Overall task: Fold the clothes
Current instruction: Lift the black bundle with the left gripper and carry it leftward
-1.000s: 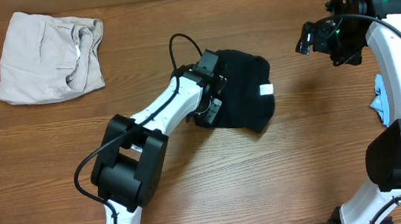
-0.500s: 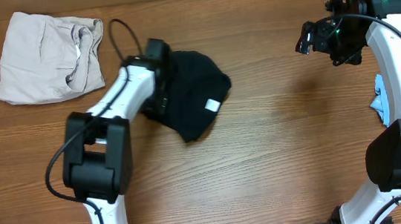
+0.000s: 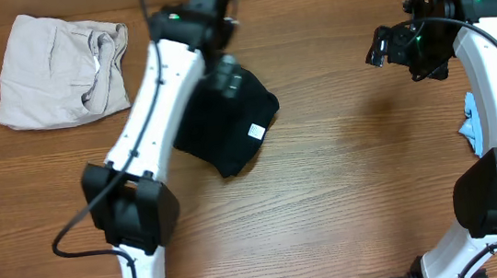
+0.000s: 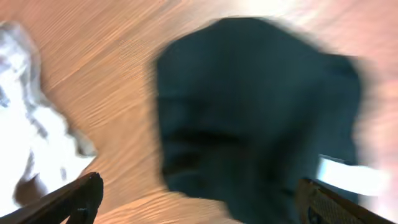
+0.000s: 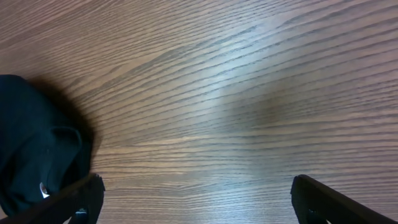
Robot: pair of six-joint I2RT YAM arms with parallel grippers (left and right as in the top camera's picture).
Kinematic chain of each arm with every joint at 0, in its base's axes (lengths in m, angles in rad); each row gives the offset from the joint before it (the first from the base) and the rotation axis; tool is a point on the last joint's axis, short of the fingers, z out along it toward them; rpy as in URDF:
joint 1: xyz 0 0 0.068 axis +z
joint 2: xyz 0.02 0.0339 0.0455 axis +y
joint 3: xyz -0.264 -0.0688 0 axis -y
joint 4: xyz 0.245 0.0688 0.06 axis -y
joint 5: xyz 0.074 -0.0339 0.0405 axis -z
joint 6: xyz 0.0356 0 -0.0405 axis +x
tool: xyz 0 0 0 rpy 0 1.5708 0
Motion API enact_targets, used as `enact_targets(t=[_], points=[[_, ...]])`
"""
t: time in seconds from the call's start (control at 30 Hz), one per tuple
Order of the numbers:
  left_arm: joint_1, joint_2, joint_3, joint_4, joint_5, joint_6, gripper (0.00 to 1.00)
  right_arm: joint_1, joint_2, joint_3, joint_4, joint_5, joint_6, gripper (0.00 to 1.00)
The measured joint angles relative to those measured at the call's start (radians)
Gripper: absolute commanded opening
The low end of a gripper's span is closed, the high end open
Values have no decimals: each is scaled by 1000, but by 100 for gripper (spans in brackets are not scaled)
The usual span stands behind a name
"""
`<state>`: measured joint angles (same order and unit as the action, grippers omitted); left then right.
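Overhead view. The black garment (image 3: 227, 127) lies bunched near the middle of the worktop (image 3: 347, 193), with its white label (image 3: 255, 130) facing up on the right side. The left arm reaches across from the near-left edge. The left pincer (image 3: 228, 76) is over the garment's far edge, and this view does not show how its fingers are set. The off-white garment (image 3: 60, 66) lies crumpled at the far-left corner, well apart from the black one. The light-blue garment (image 3: 471, 127) shows partly at the right edge, behind the right arm. The right pincer (image 3: 387, 48) is over bare wood on the far-right side, well apart from all the clothes.

Left wrist view. The picture is blurred. The left pincer's fingers (image 4: 81, 194) are spread wide at the lower corners and hold nothing. The black garment fills the centre below them, with the label at lower right. The off-white garment shows at the left edge.

Right wrist view. The right pincer's fingers (image 5: 81, 196) are spread wide and empty above bare worktop. An edge of the black garment shows at the lower left.
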<state>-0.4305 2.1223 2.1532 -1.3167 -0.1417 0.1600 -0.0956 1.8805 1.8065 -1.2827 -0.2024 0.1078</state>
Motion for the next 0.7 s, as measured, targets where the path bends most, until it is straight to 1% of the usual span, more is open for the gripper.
enact_targets(t=[0.1,0.17,0.3,0.47,0.7], points=[[-68,0,-13,-8,41,13,100,0,0,0,-1,0,0,100],[-124,0,-54,3,59,21,100,0,0,0,-1,0,0,100],[-195,1,-178,77,61,18,100,0,0,0,-5,0,-2,100],[-204,3,-319,176,55,-4,100,0,0,0,-8,0,-4,100],[-184,5,-484,348,-12,-37,100,0,0,0,-10,0,-4,100]])
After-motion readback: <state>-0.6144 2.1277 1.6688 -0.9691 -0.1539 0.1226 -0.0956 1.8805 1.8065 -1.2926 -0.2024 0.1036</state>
